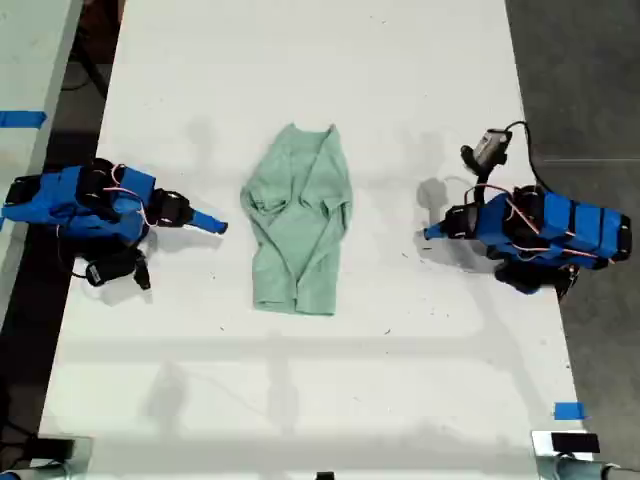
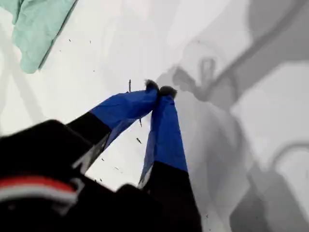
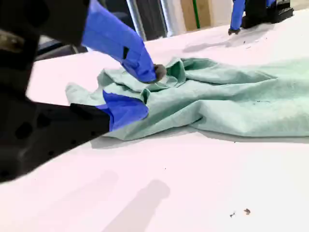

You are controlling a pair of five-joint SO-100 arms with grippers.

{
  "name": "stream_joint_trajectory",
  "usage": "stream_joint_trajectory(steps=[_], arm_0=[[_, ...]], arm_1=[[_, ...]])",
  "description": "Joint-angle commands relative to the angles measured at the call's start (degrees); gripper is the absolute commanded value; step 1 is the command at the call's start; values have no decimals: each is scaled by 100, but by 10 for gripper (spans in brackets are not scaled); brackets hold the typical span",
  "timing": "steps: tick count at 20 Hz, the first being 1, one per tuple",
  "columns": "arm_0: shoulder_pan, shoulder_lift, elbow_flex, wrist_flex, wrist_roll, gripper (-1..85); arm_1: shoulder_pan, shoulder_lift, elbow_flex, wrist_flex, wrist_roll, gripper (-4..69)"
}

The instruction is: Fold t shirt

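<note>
The shirt (image 1: 296,220) lies mid-desk, long axis parallel to the desk's (image 1: 420,380) long edges. My second tool (image 3: 147,92), open and empty, is nearer. My first tool (image 2: 159,90) is closed, empty.

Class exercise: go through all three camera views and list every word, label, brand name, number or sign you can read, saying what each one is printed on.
None: no readable text appears in any view.
The t shirt is plain mint green, with no print showing.
The blue tape pieces on the table are blank.
The arms and each end effector show no legible label; a red and white patch in the first wrist view is too blurred to read.
</note>
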Motion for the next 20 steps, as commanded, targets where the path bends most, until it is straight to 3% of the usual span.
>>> stream_joint_trajectory(steps=[1,6,9,12,16,17,19,20], arm_0=[[-2382,44,70,53,-1134,-1],[-2039,44,18,70,-1213,-1],[-1494,44,-97,35,-1758,-1],[-1239,-88,-457,62,-2153,4],[-993,-3744,-2549,-9,-2426,60],[-844,-4939,-3419,185,-2470,101],[-527,-6829,-5045,536,-2268,141],[-378,-7488,-5643,571,-2057,150]], arm_1=[[-97,26,62,70,70,6],[-132,35,62,70,105,5],[0,35,-105,308,132,7],[-615,-237,-914,316,747,12],[-1099,-4052,-3771,264,1116,15],[-1310,-5106,-4614,255,1187,49],[-1679,-6926,-6302,404,1239,188],[-1837,-7708,-7119,571,1257,213]])
